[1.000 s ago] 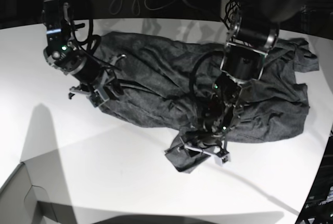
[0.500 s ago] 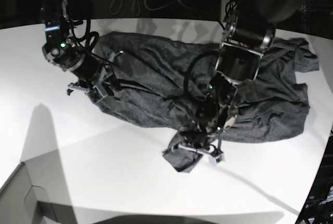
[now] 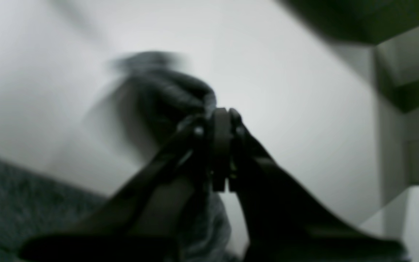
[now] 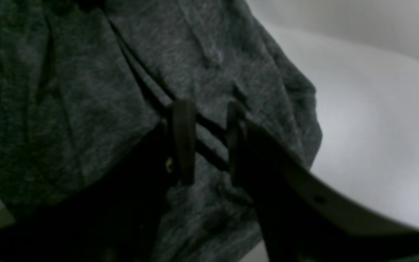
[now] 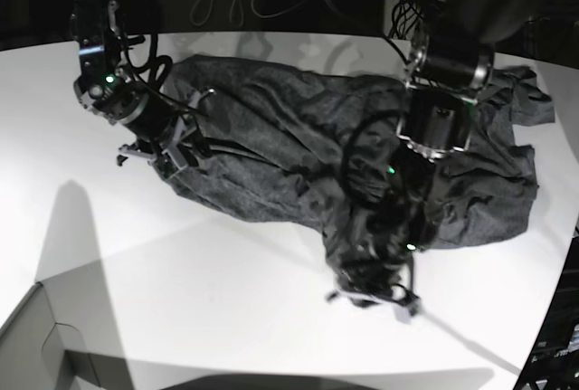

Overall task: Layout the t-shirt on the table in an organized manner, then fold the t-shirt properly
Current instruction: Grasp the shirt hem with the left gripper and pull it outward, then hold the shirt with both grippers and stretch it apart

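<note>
The dark grey t-shirt (image 5: 271, 137) lies crumpled across the white table (image 5: 181, 263). My left gripper (image 5: 373, 298) is at the shirt's front edge, shut on a bunched fold of it. In the left wrist view its fingertips (image 3: 221, 120) are pressed together with blurred t-shirt (image 3: 158, 94) cloth beside them. My right gripper (image 5: 172, 162) hovers at the shirt's left end. In the right wrist view the right gripper (image 4: 207, 142) is open, its fingers apart over the t-shirt (image 4: 86, 91) with nothing pinched.
A grey box corner (image 5: 36, 336) juts in at the front left. Black cables (image 5: 226, 150) from the right arm trail over the shirt. Bare white table (image 4: 376, 109) lies beside the shirt's edge. The table's curved edge runs along the back.
My left gripper has shut on the shirt's front fold and dragged it rightward and nearer the front edge. The right arm has hardly moved.
</note>
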`<state>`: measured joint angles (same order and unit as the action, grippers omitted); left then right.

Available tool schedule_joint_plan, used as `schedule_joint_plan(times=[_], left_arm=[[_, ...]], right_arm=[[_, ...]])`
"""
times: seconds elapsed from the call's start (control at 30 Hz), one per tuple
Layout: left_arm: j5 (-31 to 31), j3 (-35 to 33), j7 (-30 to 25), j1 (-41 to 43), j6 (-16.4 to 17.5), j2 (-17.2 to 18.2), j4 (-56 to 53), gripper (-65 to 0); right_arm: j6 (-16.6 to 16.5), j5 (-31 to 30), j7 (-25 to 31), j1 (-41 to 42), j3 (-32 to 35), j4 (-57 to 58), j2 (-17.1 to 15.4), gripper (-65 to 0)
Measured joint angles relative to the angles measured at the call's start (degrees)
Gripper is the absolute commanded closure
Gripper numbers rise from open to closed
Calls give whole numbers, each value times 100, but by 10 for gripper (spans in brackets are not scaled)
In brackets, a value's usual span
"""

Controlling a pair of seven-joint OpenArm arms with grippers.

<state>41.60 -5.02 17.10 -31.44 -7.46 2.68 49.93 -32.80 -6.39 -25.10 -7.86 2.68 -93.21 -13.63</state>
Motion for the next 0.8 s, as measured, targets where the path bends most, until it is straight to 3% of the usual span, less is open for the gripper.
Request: schedule_joint_plan(times=[0.13,0.3,0.6,0.8], left_arm=[[-33,918,55,28,-24,144,168,0],[-24,1532,50,-15,-28,514,225,0],[-22,1766,15,-474,-20,1084,227,0],[-4,1757,66,-343,-15,1058,219,-1]], right_arm=[[-2,-2,22,-46,2,0,-63,-156],[-2,-11,39,-83,2,74,-114,-156],[-2,0,26,-76,7,452,-111,-156],[0,0,28,-76,26,452,-94,-156]])
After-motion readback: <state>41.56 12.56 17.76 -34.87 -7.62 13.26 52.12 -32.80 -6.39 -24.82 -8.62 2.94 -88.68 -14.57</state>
